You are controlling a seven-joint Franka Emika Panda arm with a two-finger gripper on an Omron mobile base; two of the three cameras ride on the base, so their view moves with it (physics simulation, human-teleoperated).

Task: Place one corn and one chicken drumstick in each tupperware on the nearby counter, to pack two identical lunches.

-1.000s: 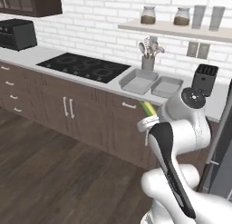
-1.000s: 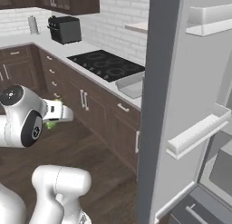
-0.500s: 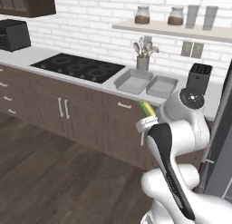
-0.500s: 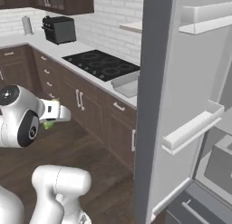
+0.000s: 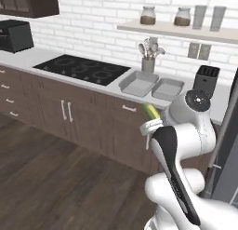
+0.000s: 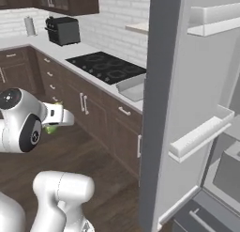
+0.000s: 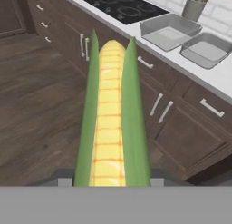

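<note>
The gripper (image 7: 111,180) is closed on a corn (image 7: 111,123) ear, which sticks straight out ahead of the hand, yellow kernels between two green husk edges. It hangs in the air in front of the cabinets (image 5: 69,115), short of the counter (image 5: 116,87). From the left base view a bit of the corn (image 5: 151,111) peeks out beside the wrist, below the counter edge.

On the counter two grey tupperware trays sit side by side, the larger (image 5: 138,82) nearer the cooktop (image 5: 81,68) and the smaller (image 5: 167,89) toward the black toaster (image 5: 206,80). Both look bare inside. A utensil cup (image 5: 148,64) stands just behind the larger tray, by the brick wall. A shelf (image 5: 181,31) above carries jars. An open fridge door (image 6: 161,109) rises at the right, hiding part of the larger tray (image 6: 132,88) in the right base view.
</note>
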